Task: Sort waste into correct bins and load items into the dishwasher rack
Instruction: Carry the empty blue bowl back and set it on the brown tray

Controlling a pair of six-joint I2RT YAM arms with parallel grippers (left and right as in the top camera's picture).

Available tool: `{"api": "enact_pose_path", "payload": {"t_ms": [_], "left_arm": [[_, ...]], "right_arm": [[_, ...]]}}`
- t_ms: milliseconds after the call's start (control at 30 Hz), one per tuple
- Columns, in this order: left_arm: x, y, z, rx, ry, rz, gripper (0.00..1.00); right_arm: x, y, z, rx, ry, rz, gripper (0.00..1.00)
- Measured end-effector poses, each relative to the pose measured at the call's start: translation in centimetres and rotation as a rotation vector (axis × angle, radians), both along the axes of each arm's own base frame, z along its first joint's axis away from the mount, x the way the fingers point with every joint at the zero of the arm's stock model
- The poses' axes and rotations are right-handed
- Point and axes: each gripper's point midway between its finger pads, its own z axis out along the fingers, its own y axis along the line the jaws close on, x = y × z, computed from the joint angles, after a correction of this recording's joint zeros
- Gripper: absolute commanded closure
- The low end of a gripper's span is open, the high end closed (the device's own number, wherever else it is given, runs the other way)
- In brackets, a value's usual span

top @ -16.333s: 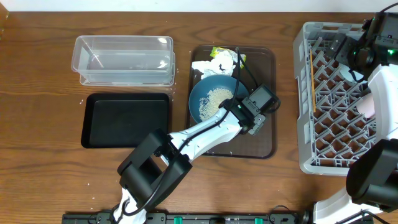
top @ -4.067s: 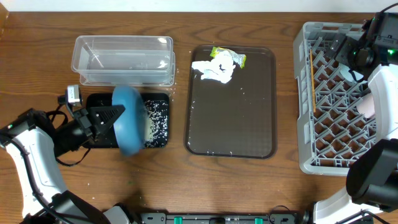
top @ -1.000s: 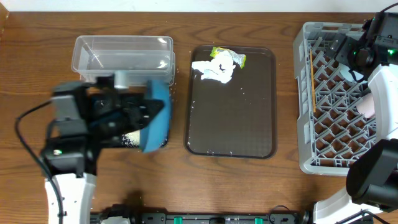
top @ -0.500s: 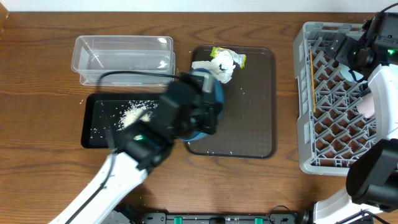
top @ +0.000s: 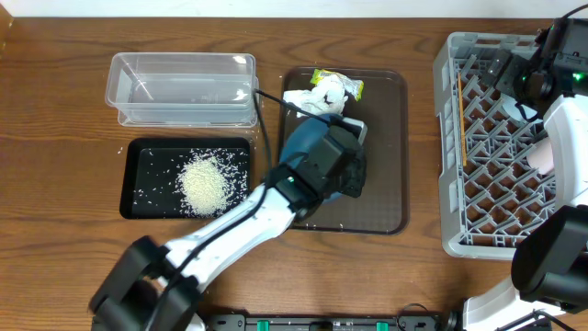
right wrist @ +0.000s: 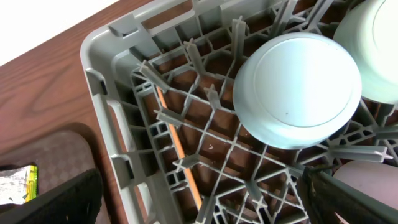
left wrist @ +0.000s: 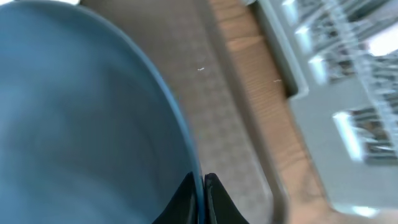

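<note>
Rice [top: 204, 181] heaps in the black tray [top: 138, 152]; bowls [right wrist: 297, 87] sit in the rack [right wrist: 102, 68]. Left gripper [left wrist: 200, 184] pinches the dish [left wrist: 81, 124] by its rim; right gripper [right wrist: 202, 198] gapes, empty.

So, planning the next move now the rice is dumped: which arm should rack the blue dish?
Left. Its claw grips the blue dish by the rim above the brown tray; the right arm hangs over the rack, nowhere near it.
</note>
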Motion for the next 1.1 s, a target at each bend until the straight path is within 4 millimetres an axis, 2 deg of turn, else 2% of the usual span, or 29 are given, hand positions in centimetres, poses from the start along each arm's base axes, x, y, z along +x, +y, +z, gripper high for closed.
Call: {"api": "enact_pose_path", "payload": {"t_ms": [100,233,300,667,733,800,867,933,1000,1100], "left_arm": [[0.3,0.2,-1.5,0.038,0.009,0.014,0.93],[0.1,-0.1,-2.2,0.056,0.009,0.005,0.92],[-0.1,-0.2,-2.4,0.066,0.006,-0.002,0.87],[-3.4,-2.4,-2.9,0.066,0.049,-0.071,0.83],[-3.7,-2.4,-3.0,0.066,0.056,-0.073,0.73],[-3.6,-2.4,-2.9,0.064,0.055,-0.07,0.58],[-3.3,-2.2,-2.5,0.059,0.048,-0.056,0.54],[-2.8,-1.5,-1.7,0.063,0.025,-0.029,0.56],[-1.7,-0.2,-0.3,0.069,-0.016,0.022,0.69],[-0.3,1.7,1.1,0.084,-0.061,0.098,0.79]], "right_arm": [[0.0,0.0,0.0,0.0,0.0,0.0,0.01],[0.0,0.0,0.0,0.0,0.0,0.0,0.01],[0.0,0.0,0.0,0.0,0.0,0.0,0.01],[0.0,0.0,0.0,0.0,0.0,0.0,0.01],[0.0,0.0,0.0,0.0,0.0,0.0,0.01],[0.0,0.0,0.0,0.0,0.0,0.0,0.01],[0.0,0.0,0.0,0.0,0.0,0.0,0.01],[0.0,0.0,0.0,0.0,0.0,0.0,0.01],[0.0,0.0,0.0,0.0,0.0,0.0,0.01],[0.0,0.0,0.0,0.0,0.0,0.0,0.01]]}}
